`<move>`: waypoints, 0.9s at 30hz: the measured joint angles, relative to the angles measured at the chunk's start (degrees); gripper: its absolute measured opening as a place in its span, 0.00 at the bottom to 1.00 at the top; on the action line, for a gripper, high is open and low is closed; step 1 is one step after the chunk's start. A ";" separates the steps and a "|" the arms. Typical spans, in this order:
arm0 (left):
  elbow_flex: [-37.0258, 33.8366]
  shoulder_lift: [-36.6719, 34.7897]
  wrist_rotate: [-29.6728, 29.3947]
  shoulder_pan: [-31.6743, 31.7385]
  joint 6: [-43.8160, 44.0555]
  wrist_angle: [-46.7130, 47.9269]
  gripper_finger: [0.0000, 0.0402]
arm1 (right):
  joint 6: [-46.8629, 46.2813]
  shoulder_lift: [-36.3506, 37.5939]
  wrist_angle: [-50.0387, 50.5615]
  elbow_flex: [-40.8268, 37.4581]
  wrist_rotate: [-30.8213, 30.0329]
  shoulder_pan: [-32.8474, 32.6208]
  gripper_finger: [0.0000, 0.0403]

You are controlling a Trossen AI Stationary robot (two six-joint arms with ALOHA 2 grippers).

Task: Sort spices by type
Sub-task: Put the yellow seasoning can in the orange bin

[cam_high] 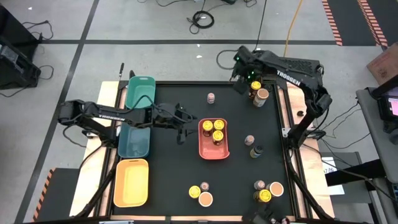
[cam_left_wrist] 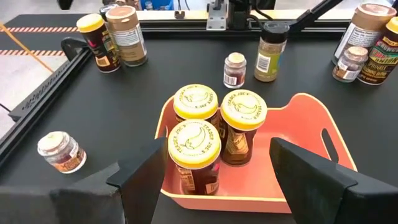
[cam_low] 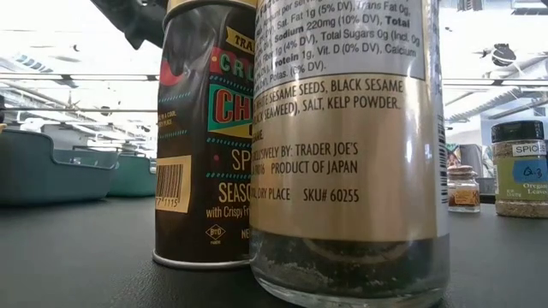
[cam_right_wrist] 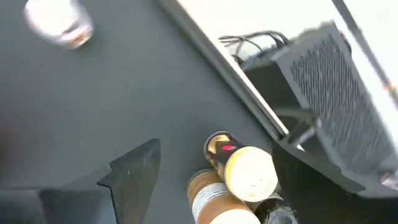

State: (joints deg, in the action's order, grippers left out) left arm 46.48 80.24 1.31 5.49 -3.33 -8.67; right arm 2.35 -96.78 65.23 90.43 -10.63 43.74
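Right gripper (cam_high: 247, 84), fingers spread, hovers beside the yellow-lidded jar (cam_high: 254, 86), apparently to collect it for the coral tray (cam_high: 213, 150); left gripper (cam_high: 181, 122), open, waits beside that tray.

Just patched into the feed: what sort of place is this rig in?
Probably a robotics lab or workshop, not a kitchen: a framed black table on a grey floor with striped hazard tape, loose cables, and coloured sorting trays like the coral tray.

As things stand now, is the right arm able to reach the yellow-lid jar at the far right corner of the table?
Probably yes. The right gripper hangs open beside the yellow-lid jar, with nothing between them. The tan-lid jar stands against it, so the fingers have little room on that side.
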 joint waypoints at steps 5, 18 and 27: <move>-0.01 0.05 0.01 0.00 -0.04 0.03 0.71 | -14.56 -0.47 -0.44 0.02 -0.07 4.64 0.75; 0.00 0.05 0.05 0.00 -0.26 0.16 0.71 | -12.23 -7.35 4.05 0.02 -1.38 8.55 0.75; 0.00 0.05 0.05 0.00 -0.46 0.16 0.71 | -11.93 -8.23 6.56 0.02 -1.46 8.89 0.75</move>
State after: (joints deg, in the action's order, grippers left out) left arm 46.48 80.29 1.37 5.50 -3.79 -8.51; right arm -9.58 -105.01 71.79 90.45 -12.10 52.63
